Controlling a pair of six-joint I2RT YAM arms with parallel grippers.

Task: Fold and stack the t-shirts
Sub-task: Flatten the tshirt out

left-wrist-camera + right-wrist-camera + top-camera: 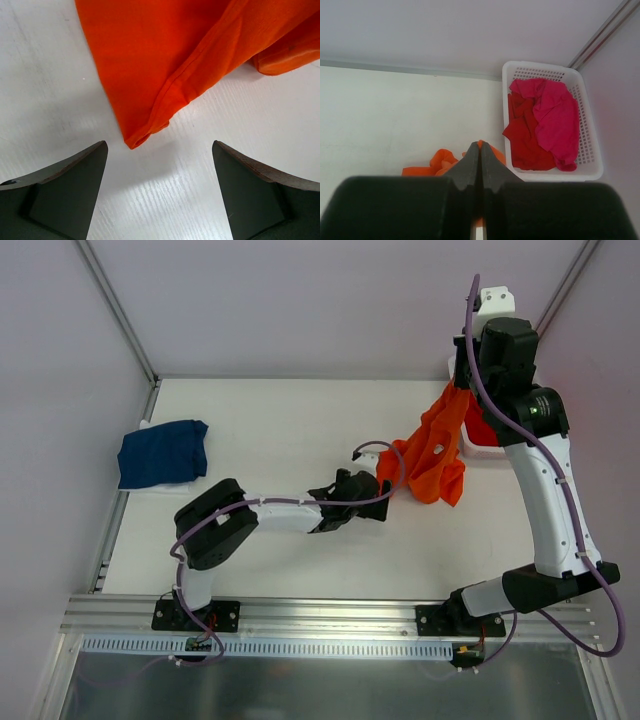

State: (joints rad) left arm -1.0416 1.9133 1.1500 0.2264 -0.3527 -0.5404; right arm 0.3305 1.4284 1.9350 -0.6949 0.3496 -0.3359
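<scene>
- The right gripper (480, 153) has its two fingers pressed together, with a fold of the orange t-shirt (437, 455) pinched between them; in the right wrist view, orange cloth shows on both sides of the closed tips.
- From that hold the orange t-shirt hangs in a long crumpled drape. Its lower part bunches on the worktop (280, 420) at about 3 o'clock from the worktop's middle in the top view.
- The left gripper (159, 150) is spread wide and holds nothing. Its dark fingers (70, 190) sit low over the worktop, one on each side of the frame.
- A hemmed corner of the orange t-shirt lies at 12 o'clock from the left gripper's gap, just short of the fingertips and touching neither of them.
- The navy blue t-shirt (162, 453) lies folded at the 9 o'clock edge of the worktop, well apart from both arms.
- A white lattice basket (589, 150) stands in the 2 o'clock corner, holding crumpled magenta-pink t-shirts (555, 115) beside redder cloth.
</scene>
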